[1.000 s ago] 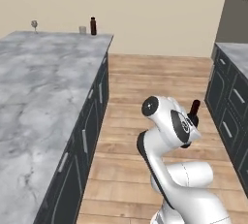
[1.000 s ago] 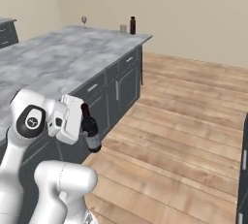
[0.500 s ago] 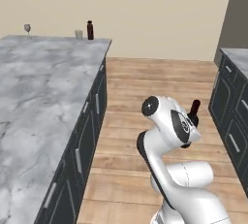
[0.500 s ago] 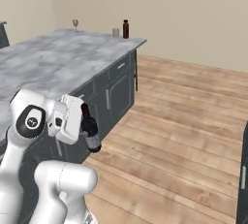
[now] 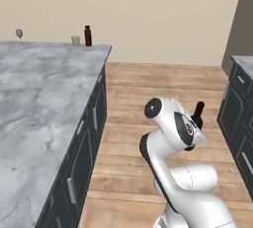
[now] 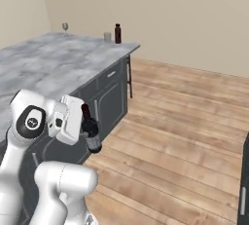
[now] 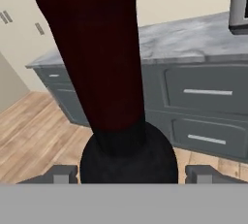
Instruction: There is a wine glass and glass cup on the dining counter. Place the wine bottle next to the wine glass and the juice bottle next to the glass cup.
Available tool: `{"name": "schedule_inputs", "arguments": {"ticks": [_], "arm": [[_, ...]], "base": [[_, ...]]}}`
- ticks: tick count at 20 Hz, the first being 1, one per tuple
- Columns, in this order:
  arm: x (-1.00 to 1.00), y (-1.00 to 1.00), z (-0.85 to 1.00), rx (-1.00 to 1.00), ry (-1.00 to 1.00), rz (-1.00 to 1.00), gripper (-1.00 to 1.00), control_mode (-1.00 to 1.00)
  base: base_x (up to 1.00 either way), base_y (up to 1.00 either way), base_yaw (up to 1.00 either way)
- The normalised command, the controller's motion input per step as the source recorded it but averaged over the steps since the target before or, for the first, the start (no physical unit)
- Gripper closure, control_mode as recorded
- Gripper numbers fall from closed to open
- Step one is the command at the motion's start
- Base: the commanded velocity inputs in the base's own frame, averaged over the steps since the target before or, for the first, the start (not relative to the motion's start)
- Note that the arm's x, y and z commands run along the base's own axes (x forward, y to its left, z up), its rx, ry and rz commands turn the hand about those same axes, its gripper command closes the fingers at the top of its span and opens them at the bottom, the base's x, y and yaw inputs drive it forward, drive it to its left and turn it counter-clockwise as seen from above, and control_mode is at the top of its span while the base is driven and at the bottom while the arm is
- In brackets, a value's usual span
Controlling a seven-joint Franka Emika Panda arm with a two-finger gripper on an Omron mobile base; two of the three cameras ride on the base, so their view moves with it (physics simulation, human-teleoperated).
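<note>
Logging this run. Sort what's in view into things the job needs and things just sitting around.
For the job:
wine bottle, held in the gripper
wine glass
glass cup
juice bottle
dining counter

Just there:
stool at the counter's end
base cabinets with drawers

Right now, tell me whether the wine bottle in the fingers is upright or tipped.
Upright. In the right base view the wine bottle stands with its neck up and base down, held beside the hand above the wood floor.
</note>
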Motion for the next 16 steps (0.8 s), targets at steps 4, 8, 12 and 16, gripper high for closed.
{"name": "schedule_inputs", "arguments": {"ticks": [4, 8, 12, 16], "arm": [[0.0, 0.0, 0.0, 0.0, 0.0, 0.0, 1.0, 1.0], [0.0, 0.0, 0.0, 0.0, 0.0, 0.0, 1.0, 1.0], [0.0, 0.0, 0.0, 0.0, 0.0, 0.0, 1.0, 1.0], [0.0, 0.0, 0.0, 0.0, 0.0, 0.0, 1.0, 1.0]], "base": [[0.66, -0.14, 0.0], [0.65, -0.15, 0.0], [0.67, -0.16, 0.0], [0.68, -0.18, 0.0]]}}
